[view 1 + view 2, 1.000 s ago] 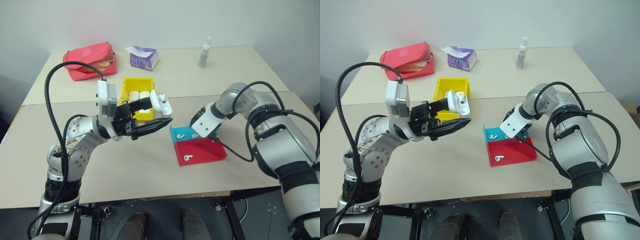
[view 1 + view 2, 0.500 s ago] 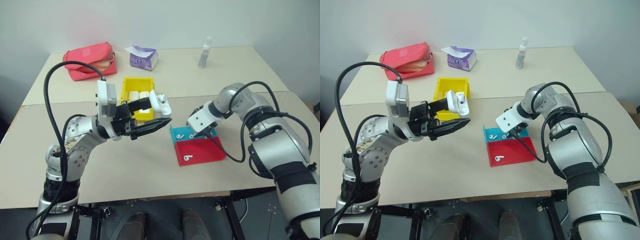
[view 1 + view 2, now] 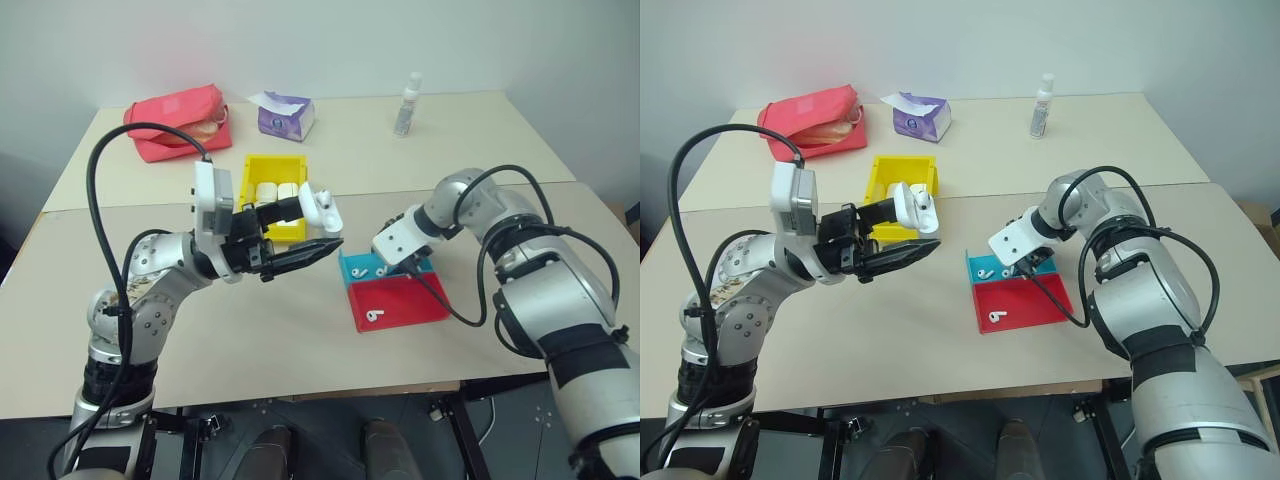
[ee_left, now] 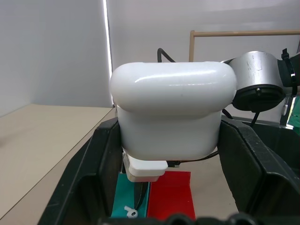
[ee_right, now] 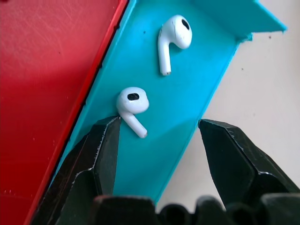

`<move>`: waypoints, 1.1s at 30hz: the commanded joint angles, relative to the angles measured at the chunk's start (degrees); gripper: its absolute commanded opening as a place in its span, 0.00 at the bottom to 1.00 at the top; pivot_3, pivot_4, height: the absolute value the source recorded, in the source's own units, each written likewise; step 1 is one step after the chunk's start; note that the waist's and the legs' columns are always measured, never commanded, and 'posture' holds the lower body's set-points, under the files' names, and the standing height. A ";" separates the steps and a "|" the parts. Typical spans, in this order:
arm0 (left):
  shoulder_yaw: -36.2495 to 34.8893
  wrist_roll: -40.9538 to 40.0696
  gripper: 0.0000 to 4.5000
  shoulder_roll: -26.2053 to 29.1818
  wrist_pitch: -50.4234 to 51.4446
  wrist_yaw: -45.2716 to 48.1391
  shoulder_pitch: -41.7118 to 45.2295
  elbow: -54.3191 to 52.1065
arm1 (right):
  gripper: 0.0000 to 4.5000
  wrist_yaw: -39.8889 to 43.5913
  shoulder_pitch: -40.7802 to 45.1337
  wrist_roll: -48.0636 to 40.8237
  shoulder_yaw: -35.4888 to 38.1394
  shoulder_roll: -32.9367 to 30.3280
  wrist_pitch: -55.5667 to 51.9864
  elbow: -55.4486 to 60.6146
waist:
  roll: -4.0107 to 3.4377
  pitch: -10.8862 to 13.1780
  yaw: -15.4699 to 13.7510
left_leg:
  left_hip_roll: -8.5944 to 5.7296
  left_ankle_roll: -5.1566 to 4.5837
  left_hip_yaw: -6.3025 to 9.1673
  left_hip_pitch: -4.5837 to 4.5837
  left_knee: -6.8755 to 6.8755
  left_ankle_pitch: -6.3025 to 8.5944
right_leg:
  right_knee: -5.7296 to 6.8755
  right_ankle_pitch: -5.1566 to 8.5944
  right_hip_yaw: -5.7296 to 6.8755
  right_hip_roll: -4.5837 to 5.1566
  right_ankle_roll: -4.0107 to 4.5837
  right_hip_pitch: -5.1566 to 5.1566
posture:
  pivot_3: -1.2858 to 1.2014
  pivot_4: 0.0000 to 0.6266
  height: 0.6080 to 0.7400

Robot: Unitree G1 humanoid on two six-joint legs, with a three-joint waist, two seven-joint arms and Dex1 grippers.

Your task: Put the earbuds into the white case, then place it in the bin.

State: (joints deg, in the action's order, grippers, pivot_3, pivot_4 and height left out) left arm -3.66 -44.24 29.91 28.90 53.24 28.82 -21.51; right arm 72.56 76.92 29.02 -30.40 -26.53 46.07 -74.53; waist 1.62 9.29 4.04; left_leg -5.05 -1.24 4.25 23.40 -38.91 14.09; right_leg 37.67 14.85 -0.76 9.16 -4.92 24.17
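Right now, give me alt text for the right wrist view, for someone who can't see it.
Two white earbuds lie in a shallow blue tray, and the right claw hangs open just above them, one finger next to the nearer earbud's stem. A red tray adjoins the blue one on one side, with beige table on the other.

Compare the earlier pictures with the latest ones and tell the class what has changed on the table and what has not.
The right gripper, fingers open, has shifted slightly left over the shallow blue plastic tray, where two tiny white earbuds lie ungrasped. The left gripper still clamps the glossy white rounded case in the air, unmoved. The red tray, with its earbud, and the yellow bin stayed put.
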 commanded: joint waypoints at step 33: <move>-0.50 -0.55 0.62 0.31 -1.18 -0.47 0.92 -0.84 | 0.01 3.70 -0.43 1.23 0.38 -3.49 -5.56 0.64 | -0.01 0.00 -0.06 | -0.02 0.00 0.00 -0.04 0.02 0.00 | -0.01 0.00 -0.01 0.01 0.00 -0.03 | 0.52 0.24 1.00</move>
State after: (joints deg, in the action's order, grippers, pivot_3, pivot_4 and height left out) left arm -3.60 -44.65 30.14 28.80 52.46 28.68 -21.54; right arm 75.35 75.74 29.48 -29.61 -29.20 41.06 -74.39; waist 1.62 9.29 3.97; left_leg -5.06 -1.24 4.25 23.36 -38.89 14.09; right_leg 37.67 14.85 -0.77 9.17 -4.92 24.14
